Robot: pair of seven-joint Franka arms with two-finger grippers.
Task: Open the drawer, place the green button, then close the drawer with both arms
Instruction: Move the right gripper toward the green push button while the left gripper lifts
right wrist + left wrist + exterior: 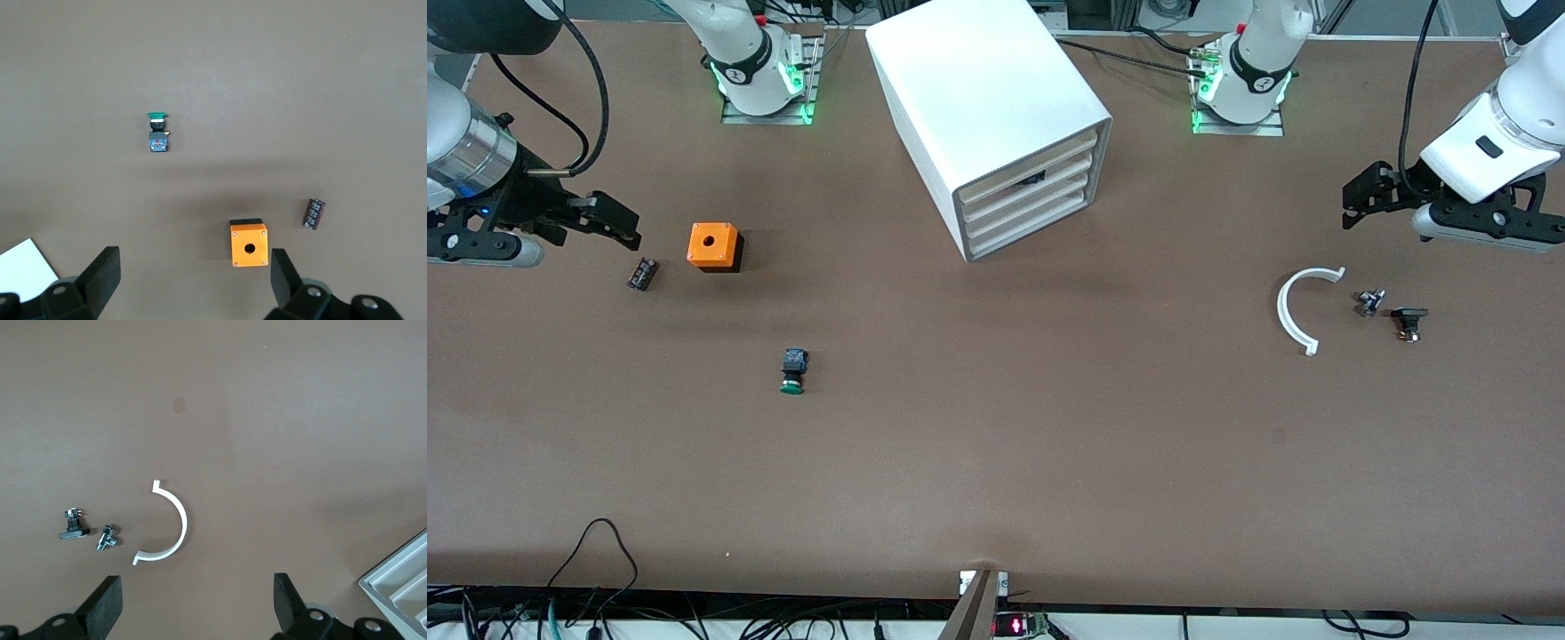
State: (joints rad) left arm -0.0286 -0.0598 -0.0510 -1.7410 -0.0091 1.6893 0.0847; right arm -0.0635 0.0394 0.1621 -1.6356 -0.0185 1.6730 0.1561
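Note:
The white cabinet (996, 98) stands mid-table between the arms' bases, all four drawers shut. The drawer (1033, 220) is its lowest front. The button (792, 372), green cap and black-and-blue body, lies on its side on the table, nearer to the front camera than the orange cube; the right wrist view also has the button (157, 133). My right gripper (627, 229) hangs open and empty over the right arm's end of the table, right gripper (193, 273) beside the cube. My left gripper (1353, 206) hangs open and empty over the left arm's end, left gripper (198, 600).
An orange cube (713, 246) with a hole and a small dark cylinder (643, 273) lie under the right gripper. A white curved strip (1294, 311), a small metal part (1370, 302) and a black-capped part (1409, 321) lie near the left gripper.

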